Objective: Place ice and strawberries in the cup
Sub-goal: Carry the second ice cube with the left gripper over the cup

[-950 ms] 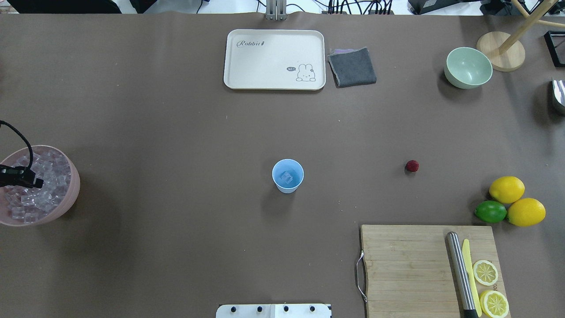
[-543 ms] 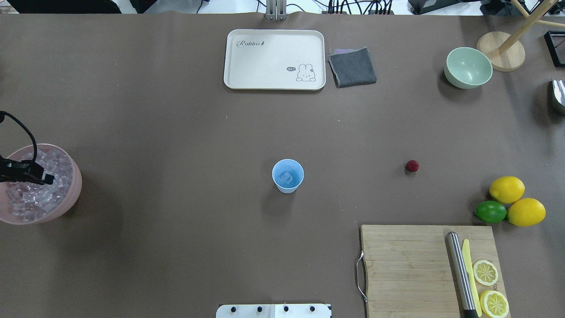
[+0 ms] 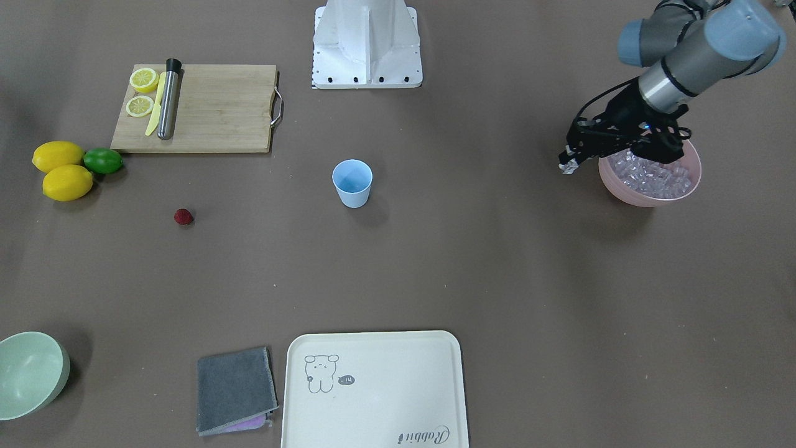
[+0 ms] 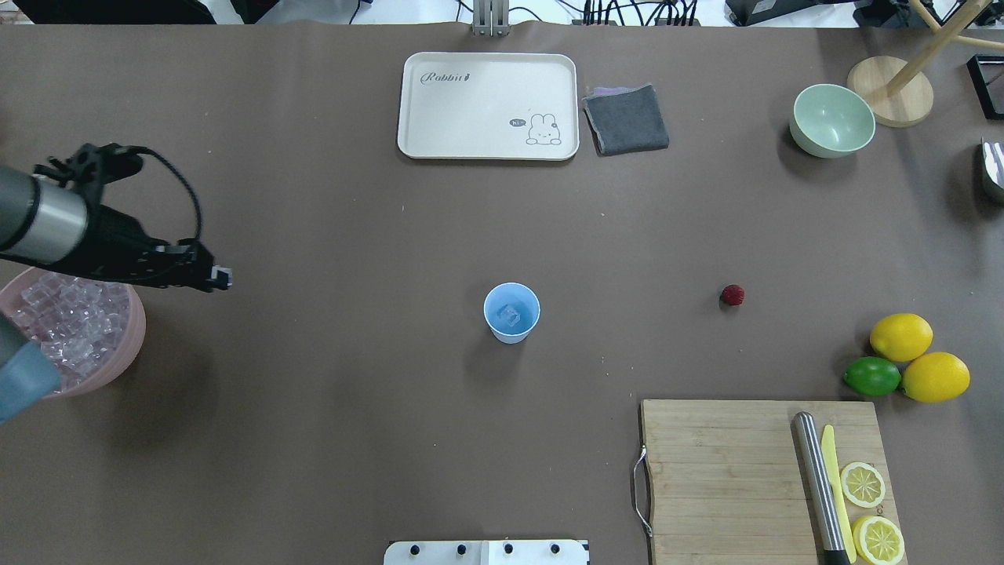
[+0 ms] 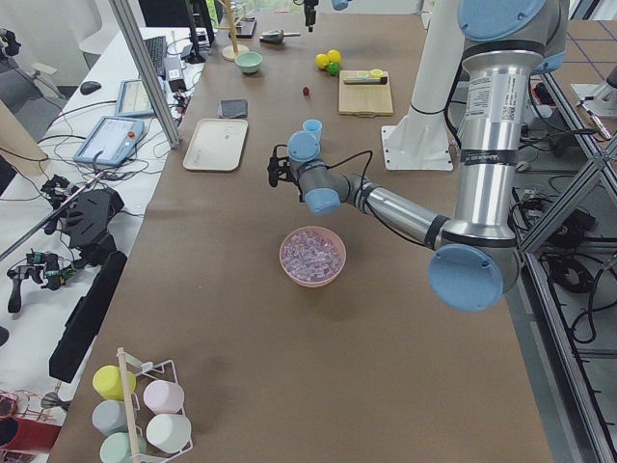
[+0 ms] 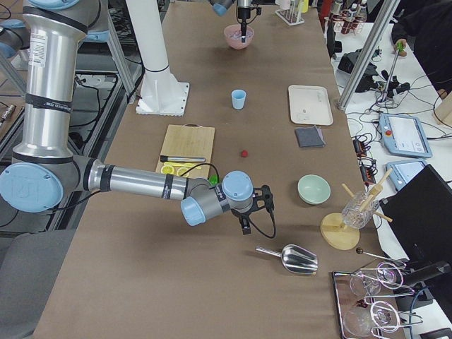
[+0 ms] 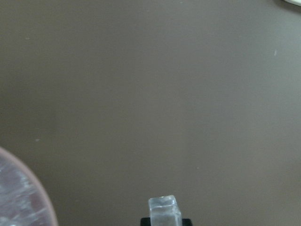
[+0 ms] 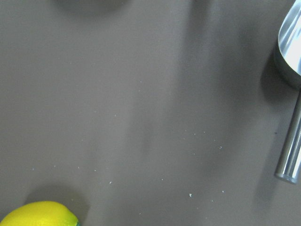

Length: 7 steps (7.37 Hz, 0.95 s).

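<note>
- My left fingers grip one small clear glassy ice cube, out at nine o'clock from the light blue plastic cup.
- My right fingers stand wide open and empty.

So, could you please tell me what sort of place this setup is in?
Probably a robotics lab staged as a drinks station: industrial arms on a white pedestal at a brown-covered table, a side bench with tablets, and props like the pink bowl of ice.
</note>
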Motion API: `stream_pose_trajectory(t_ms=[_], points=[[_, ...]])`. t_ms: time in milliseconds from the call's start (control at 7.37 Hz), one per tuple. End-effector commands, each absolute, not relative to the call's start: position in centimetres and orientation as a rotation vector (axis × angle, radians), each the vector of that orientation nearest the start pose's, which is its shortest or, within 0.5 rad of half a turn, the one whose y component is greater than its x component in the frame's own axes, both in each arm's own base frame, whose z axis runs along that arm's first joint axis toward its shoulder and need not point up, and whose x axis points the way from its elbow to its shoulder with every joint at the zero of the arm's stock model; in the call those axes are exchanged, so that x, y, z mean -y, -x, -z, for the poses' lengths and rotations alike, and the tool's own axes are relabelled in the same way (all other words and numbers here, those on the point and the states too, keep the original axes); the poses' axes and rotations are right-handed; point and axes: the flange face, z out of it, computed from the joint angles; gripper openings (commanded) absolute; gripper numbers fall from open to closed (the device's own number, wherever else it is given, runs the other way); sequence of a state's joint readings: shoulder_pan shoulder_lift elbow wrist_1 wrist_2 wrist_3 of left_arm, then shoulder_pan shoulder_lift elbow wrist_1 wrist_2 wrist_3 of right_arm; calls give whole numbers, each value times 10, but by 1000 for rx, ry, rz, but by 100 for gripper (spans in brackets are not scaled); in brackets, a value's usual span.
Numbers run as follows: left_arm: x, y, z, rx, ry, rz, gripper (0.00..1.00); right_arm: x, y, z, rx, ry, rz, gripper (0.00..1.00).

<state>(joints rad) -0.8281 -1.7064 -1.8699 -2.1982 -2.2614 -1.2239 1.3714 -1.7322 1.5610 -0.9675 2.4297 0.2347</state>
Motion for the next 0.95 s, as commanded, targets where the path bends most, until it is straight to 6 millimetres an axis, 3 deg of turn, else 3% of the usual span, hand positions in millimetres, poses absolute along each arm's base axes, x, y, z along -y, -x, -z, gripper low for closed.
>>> stream_pose_trajectory(t_ms=[0, 136, 272, 407, 815], points=[[421, -420, -261, -1135, -70, 97, 0, 439, 30, -666, 912, -212, 152, 100], [392, -472, -214, -1117, -59, 102, 0, 439, 30, -668, 912, -210, 153, 100], [372, -503, -174, -1102, -80, 104, 0, 440, 30, -666, 912, -214, 154, 100], [365, -525, -155, -1097, -91, 96, 0, 440, 30, -665, 913, -217, 156, 100], [383, -561, -97, -1121, -132, 107, 0, 441, 30, -663, 914, -224, 166, 100]])
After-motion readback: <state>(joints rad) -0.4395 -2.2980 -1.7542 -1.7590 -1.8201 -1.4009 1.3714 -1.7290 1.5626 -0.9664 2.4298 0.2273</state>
